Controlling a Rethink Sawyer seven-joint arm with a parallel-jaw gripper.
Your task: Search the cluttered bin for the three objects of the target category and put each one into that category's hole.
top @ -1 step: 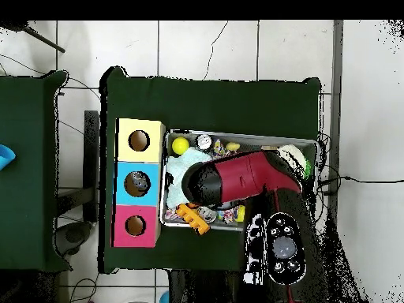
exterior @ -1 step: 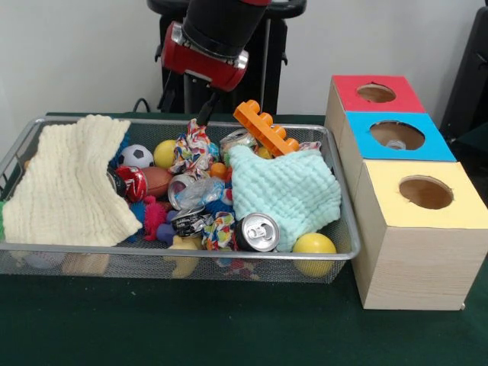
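A wire bin (exterior @ -1 step: 229, 255) holds mixed clutter. In it are a silver drink can (exterior @ -1 step: 256, 232), a red can (exterior @ -1 step: 134, 183), a crushed can (exterior @ -1 step: 187, 223), a soccer ball (exterior @ -1 step: 136, 155), yellow balls (exterior @ -1 step: 314, 245), an orange toy brick (exterior @ -1 step: 266, 128) and crumpled colourful wrappers. A cream cloth (exterior @ -1 step: 72, 183) covers the bin's left part and a mint cloth (exterior @ -1 step: 284, 191) lies right of centre. The arm's red and black wrist (exterior @ -1 step: 204, 53) hangs over the bin's far rim. Only a dark tip of my gripper (exterior @ -1 step: 204, 114) shows, just above the wrapper. In the overhead view the arm (top @ -1 step: 237, 177) hides most of the bin (top @ -1 step: 237, 136).
Three wooden boxes stand in a row beside the bin, each with a round hole on top: red (exterior @ -1 step: 347, 99), blue (exterior @ -1 step: 438, 149) and yellow (exterior @ -1 step: 381, 198). Something pale lies inside the blue hole (exterior @ -1 step: 395, 143). Green cloth (exterior @ -1 step: 191, 328) covers the table.
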